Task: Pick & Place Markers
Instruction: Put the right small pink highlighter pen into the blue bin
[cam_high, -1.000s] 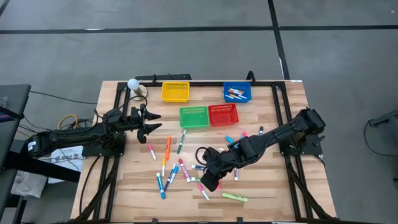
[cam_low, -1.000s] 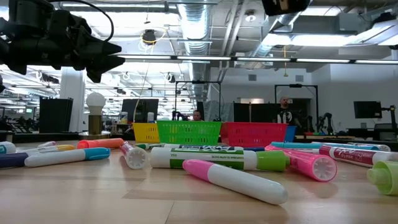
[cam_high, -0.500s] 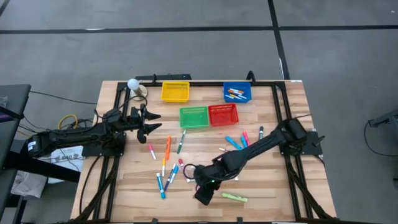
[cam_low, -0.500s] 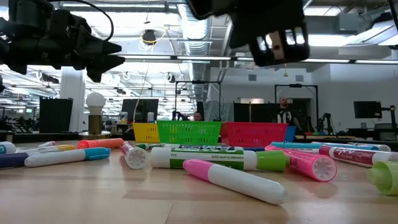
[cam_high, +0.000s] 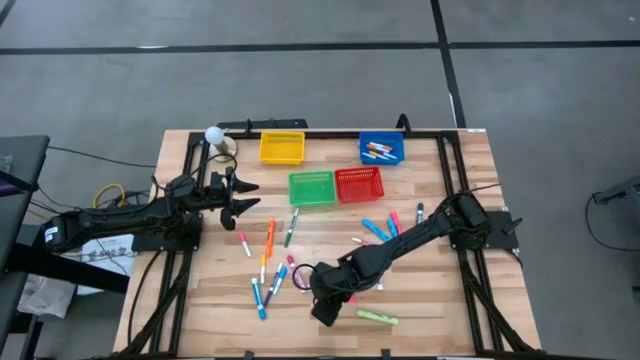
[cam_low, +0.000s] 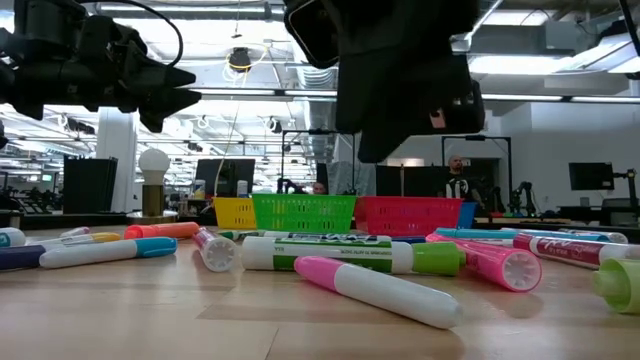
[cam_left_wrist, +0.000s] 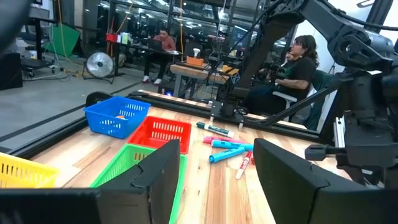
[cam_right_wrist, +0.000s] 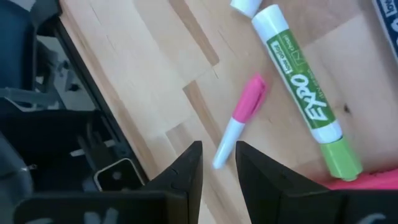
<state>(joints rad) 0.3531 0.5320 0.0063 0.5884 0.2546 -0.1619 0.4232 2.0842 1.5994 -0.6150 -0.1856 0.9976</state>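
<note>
Right gripper (cam_right_wrist: 217, 171) narrowly parted, empty, above pink marker (cam_right_wrist: 239, 120). Left gripper (cam_left_wrist: 214, 180) half open, empty.

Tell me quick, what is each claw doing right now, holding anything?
Left gripper: open, holding nothing, waiting near the green basket.
Right gripper: fingers slightly apart, empty, above a pink-capped marker on the table.
</note>
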